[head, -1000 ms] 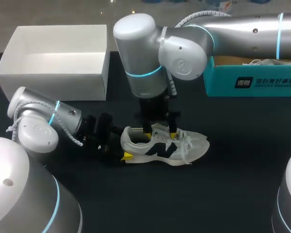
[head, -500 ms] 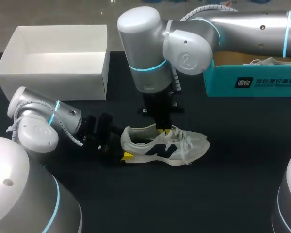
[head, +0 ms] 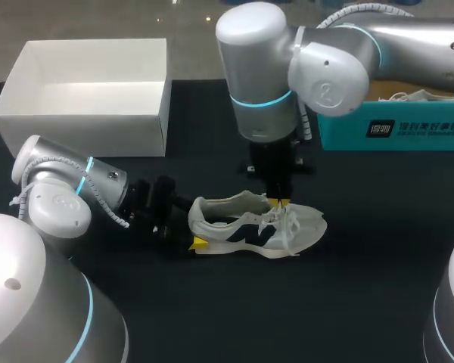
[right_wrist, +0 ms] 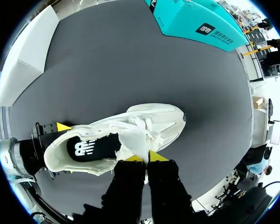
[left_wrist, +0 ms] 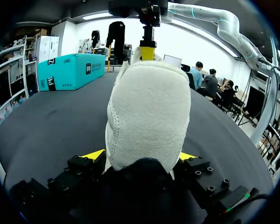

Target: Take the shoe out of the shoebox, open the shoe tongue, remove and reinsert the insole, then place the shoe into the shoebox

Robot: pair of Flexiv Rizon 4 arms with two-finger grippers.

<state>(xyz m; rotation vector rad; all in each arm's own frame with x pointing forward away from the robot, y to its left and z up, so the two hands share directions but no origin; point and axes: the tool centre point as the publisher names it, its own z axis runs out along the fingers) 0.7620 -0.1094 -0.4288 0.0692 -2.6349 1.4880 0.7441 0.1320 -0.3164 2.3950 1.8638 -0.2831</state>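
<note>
A white sneaker (head: 253,227) with dark side panels lies on the black table, toe to the right. My left gripper (head: 194,227) is at the heel. In the left wrist view its yellow fingertips (left_wrist: 94,155) press the heel (left_wrist: 147,121) from both sides. My right gripper (head: 280,203) comes straight down onto the lacing. Its tips are together in the right wrist view (right_wrist: 146,157), pinching the edge of the white tongue (right_wrist: 133,142). The dark insole (right_wrist: 91,148) shows inside the shoe's mouth.
An open white box (head: 155,113) stands at the back left. A teal shoebox (head: 393,125) with another shoe in it stands at the back right, behind my right arm. Bare black tabletop (head: 287,310) lies in front of the sneaker.
My right gripper stood open over the shoe's collar, then shut and moved right towards the laces, drawing the tongue along. The left gripper and the shoe kept still.
</note>
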